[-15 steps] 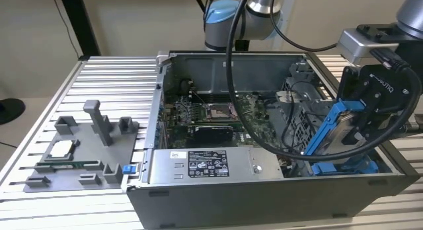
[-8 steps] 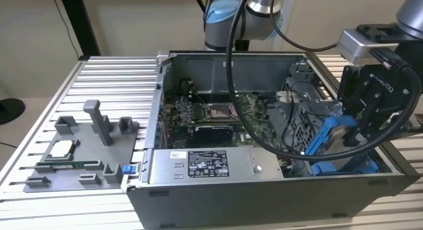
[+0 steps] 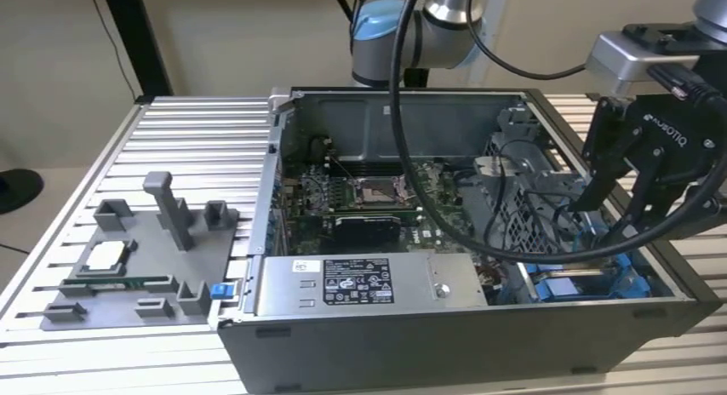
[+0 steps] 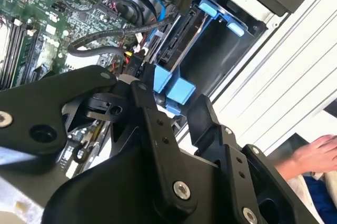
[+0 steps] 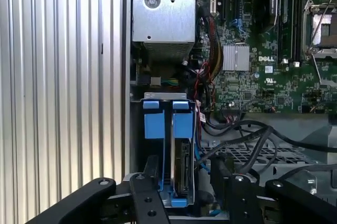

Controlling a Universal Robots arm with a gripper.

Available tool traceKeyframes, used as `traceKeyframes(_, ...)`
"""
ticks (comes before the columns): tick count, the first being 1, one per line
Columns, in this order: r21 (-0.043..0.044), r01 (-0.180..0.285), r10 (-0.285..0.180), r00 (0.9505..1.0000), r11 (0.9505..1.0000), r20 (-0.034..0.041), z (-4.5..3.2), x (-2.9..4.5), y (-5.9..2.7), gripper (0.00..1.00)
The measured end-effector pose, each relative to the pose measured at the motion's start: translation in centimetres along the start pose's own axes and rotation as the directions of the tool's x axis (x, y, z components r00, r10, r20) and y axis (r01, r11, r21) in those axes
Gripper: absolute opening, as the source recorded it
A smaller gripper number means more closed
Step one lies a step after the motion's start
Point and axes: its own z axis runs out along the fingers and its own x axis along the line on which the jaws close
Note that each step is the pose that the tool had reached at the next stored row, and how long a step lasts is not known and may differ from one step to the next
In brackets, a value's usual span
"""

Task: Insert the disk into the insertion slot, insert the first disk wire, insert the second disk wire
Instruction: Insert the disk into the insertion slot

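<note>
First wrist view: disk (image 5: 181, 163) edge-on in the insertion slot (image 5: 164, 96), between wide-spread jaws, ungripped.

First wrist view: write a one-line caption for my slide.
Open gripper straddles the blue-framed disk standing edge-on in the insertion slot, cables and motherboard beside it.
</note>
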Motion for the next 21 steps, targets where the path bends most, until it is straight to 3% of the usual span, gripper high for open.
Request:
traceKeyframes(3,-0.0006,0.000,0.000,1.0000,1.0000,0.0001,-0.67,-0.01,0.03,1.00)
traceKeyframes(7,-0.0007,0.000,0.000,1.0000,1.0000,0.0000,-0.89,-0.17,0.04,1.00)
traceKeyframes(13,-0.0007,0.000,0.000,1.0000,1.0000,0.0002,-0.81,-1.51,0.26,1.00)
traceKeyframes(21,-0.0008,0.014,-0.014,0.9999,0.9999,-0.0005,-0.31,-1.69,0.82,1.00)
